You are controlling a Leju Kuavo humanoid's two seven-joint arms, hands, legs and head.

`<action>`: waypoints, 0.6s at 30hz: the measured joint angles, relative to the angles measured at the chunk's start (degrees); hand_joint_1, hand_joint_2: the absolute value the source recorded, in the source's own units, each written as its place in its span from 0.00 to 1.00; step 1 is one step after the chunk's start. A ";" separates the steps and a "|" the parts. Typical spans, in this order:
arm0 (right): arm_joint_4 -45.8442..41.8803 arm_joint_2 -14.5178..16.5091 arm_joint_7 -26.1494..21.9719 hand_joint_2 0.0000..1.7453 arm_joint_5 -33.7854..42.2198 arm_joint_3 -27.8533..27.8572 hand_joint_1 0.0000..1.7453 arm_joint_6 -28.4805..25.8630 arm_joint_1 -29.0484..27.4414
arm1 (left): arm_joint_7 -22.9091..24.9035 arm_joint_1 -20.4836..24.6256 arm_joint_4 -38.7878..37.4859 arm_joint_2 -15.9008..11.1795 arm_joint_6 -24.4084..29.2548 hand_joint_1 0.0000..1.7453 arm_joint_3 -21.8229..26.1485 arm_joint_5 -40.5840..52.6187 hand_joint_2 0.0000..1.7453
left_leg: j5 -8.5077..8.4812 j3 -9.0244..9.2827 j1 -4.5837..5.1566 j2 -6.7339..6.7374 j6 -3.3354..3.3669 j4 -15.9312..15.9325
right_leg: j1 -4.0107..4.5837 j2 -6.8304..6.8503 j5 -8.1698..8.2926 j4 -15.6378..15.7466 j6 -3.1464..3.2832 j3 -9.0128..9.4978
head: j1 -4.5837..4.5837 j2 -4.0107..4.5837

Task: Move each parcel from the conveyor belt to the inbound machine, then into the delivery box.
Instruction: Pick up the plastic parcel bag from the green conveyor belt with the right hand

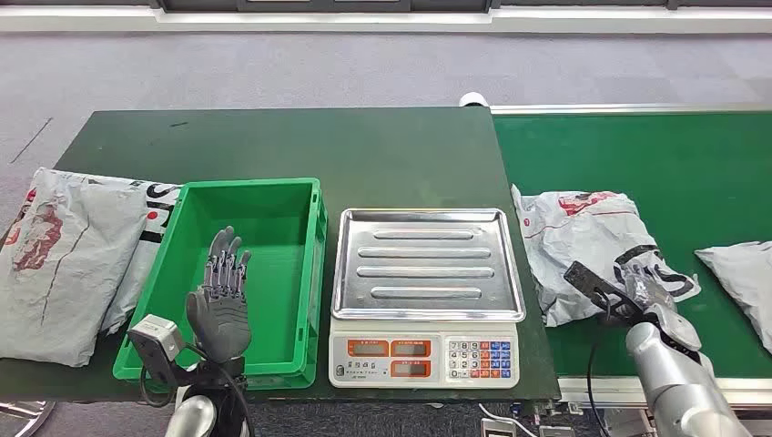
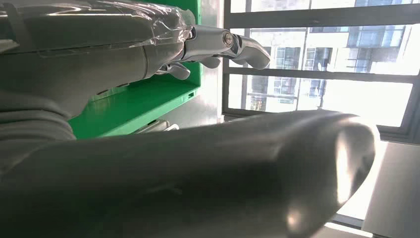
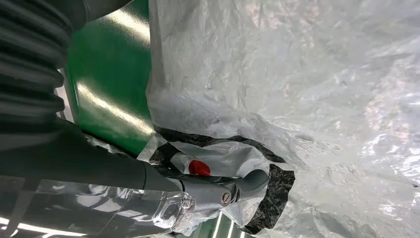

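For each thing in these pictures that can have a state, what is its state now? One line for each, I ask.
Left hand: open, fingers apart, raised over the green box, holding nothing.
Right hand: resting on the near parcel's edge; grip not clear.
Near parcel: lying crumpled on the conveyor belt.
Second parcel: lying on the belt, untouched.
Green box: empty.
Scale tray: empty.
Grey bags: lying left of the box.

Grey carpet (image 1: 273, 73) covers the floor beyond a dark green table (image 1: 300, 146), a pale strip (image 1: 382, 20) runs along the foot of the far wall, and bright daylight pours through large dark-framed windows (image 2: 322, 74).
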State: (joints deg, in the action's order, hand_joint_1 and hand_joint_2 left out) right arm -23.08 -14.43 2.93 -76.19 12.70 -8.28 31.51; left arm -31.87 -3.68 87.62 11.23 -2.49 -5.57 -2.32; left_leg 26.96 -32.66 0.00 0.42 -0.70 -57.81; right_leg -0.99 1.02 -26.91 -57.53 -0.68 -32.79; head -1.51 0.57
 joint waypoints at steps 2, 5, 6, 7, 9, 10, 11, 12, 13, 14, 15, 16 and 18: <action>0.32 0.21 -0.17 1.00 0.35 -0.02 0.00 0.50 0.33 | 0.01 0.02 -0.10 0.00 0.02 0.00 0.00 0.01 0.00 | 0.00 0.00 0.00 0.00 0.00 0.00 | 0.00 0.00 0.00 0.00 0.00 0.00 | 0.00 0.00; 0.89 0.60 -1.03 1.00 1.39 -0.04 0.06 2.46 0.96 | 0.09 0.04 -0.20 0.00 0.13 0.00 0.00 0.03 0.00 | 0.00 0.00 0.00 0.00 0.00 0.00 | 0.00 -0.01 0.00 0.00 0.00 -0.01 | 0.00 0.00; 1.09 0.74 -1.65 1.00 1.68 -0.06 0.31 3.36 1.15 | 0.16 0.04 -0.20 0.00 0.17 0.00 0.00 0.05 0.00 | 0.00 0.00 0.00 0.00 0.00 0.00 | 0.00 -0.01 0.00 0.00 0.00 -0.01 | 0.00 0.00; 1.34 0.93 -2.48 1.00 1.89 -0.14 0.57 4.19 1.34 | 0.25 0.06 -0.20 0.00 0.27 0.00 0.00 0.10 0.00 | 0.00 0.00 0.00 0.00 0.00 0.00 | 0.00 -0.02 0.00 0.00 0.00 -0.01 | 0.00 0.00; 1.79 1.47 -4.51 1.00 1.92 -0.66 1.00 5.08 1.64 | 0.43 0.08 -0.17 0.00 0.54 0.00 0.00 0.26 0.00 | 0.00 0.00 -0.01 0.01 0.00 0.00 | 0.01 -0.03 0.00 0.00 0.00 -0.01 | 0.00 0.00; 1.92 1.80 -5.34 1.00 1.76 -1.12 1.00 4.63 1.73 | 0.51 0.05 -0.12 0.01 0.69 0.00 0.00 0.33 0.00 | 0.00 0.00 -0.01 0.00 0.00 0.00 | 0.01 -0.03 0.00 -0.01 0.00 -0.01 | 0.00 0.00; 1.98 2.14 -5.92 1.00 1.53 -1.68 1.00 3.46 1.81 | 0.56 -0.04 0.02 0.01 0.82 0.00 0.00 0.37 0.00 | 0.00 -0.01 -0.01 0.00 -0.01 0.00 | 0.01 -0.03 0.00 -0.01 0.00 0.00 | 0.00 0.00; 2.00 2.51 -6.24 1.00 1.37 -2.29 1.00 1.75 1.90 | 0.60 -0.17 0.21 0.01 0.93 0.00 0.00 0.37 0.00 | -0.01 -0.01 -0.01 0.01 -0.01 0.00 | 0.02 -0.02 0.00 -0.01 0.00 -0.01 | 0.01 0.00; 1.98 2.85 -6.41 1.00 1.37 -2.85 1.00 -0.32 2.00 | 0.63 -0.32 0.48 0.01 1.04 0.00 0.00 0.37 0.00 | -0.01 -0.01 -0.01 0.00 -0.01 0.00 | 0.02 -0.02 0.00 -0.02 0.00 -0.01 | 0.01 0.00; 1.87 3.15 -6.49 1.00 1.62 -3.33 1.00 -2.70 2.09 | 0.64 -0.47 0.77 0.00 1.14 0.00 0.00 0.37 0.00 | -0.01 -0.01 -0.02 0.00 -0.02 0.00 | 0.02 -0.01 0.00 -0.02 0.00 -0.01 | 0.01 0.00; 1.62 3.45 -6.62 1.00 2.12 -3.66 1.00 -5.17 2.14 | 0.66 -0.60 1.03 0.01 1.23 0.00 0.01 0.37 0.00 | -0.02 -0.01 -0.02 0.00 -0.02 0.00 | 0.02 0.00 0.00 -0.01 0.00 -0.01 | 0.01 0.00; 1.21 3.73 -6.78 1.00 2.77 -3.86 1.00 -7.59 2.14 | 0.69 -0.72 1.25 0.01 1.30 0.00 0.04 0.37 0.00 | -0.02 -0.01 -0.01 -0.01 -0.02 0.00 | 0.02 0.01 0.00 -0.01 0.00 -0.01 | 0.00 0.00; -0.03 4.22 -7.12 1.00 4.08 -4.00 1.00 -11.13 1.99 | 0.77 -0.92 1.51 0.01 1.37 0.00 0.13 0.34 0.00 | -0.02 -0.01 -0.01 0.00 -0.02 0.00 | 0.01 0.01 0.00 -0.01 0.00 -0.02 | 0.00 0.00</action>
State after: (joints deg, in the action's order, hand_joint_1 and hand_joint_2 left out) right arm -23.11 -10.20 -4.19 -72.12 8.70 -19.42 33.50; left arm -31.10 -4.59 89.13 11.24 -1.13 -5.45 -1.98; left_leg 26.94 -32.67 -0.01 0.42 -0.72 -57.81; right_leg -0.98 1.03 -26.92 -57.54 -0.68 -32.81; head -1.50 0.57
